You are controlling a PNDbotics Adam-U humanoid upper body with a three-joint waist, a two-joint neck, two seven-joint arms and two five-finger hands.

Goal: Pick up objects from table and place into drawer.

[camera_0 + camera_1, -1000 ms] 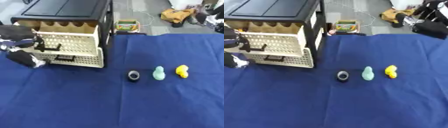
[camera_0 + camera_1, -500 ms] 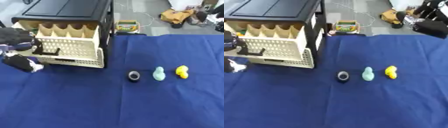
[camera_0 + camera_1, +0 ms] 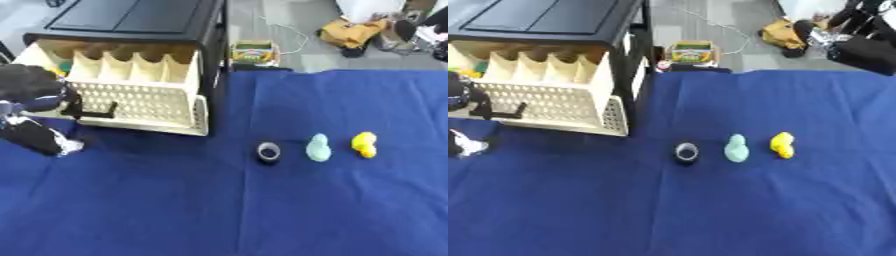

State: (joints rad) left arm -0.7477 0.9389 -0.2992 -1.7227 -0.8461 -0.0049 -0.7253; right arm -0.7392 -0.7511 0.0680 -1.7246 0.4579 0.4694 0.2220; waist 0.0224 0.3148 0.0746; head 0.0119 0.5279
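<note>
- I see my left hand (image 3: pixel 35 92) at the left edge, against the front of the pulled-out cream drawer (image 3: pixel 140 102); it is too blurred for me to tell how far open it is or whether it has hold of the dark handle (image 3: pixel 92 111).
- My right hand is out of sight.
- On the blue cloth (image 3: pixel 262 210), well apart from the drawer, three objects lie in a row: a dark ring (image 3: pixel 269 151), a pale green toy (image 3: pixel 318 148) and a yellow duck (image 3: pixel 364 144).

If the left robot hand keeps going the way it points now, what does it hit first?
Probably the perforated front of the open cream drawer: the left robot hand sits at its black handle, aimed rightward. Depth is unclear.
</note>
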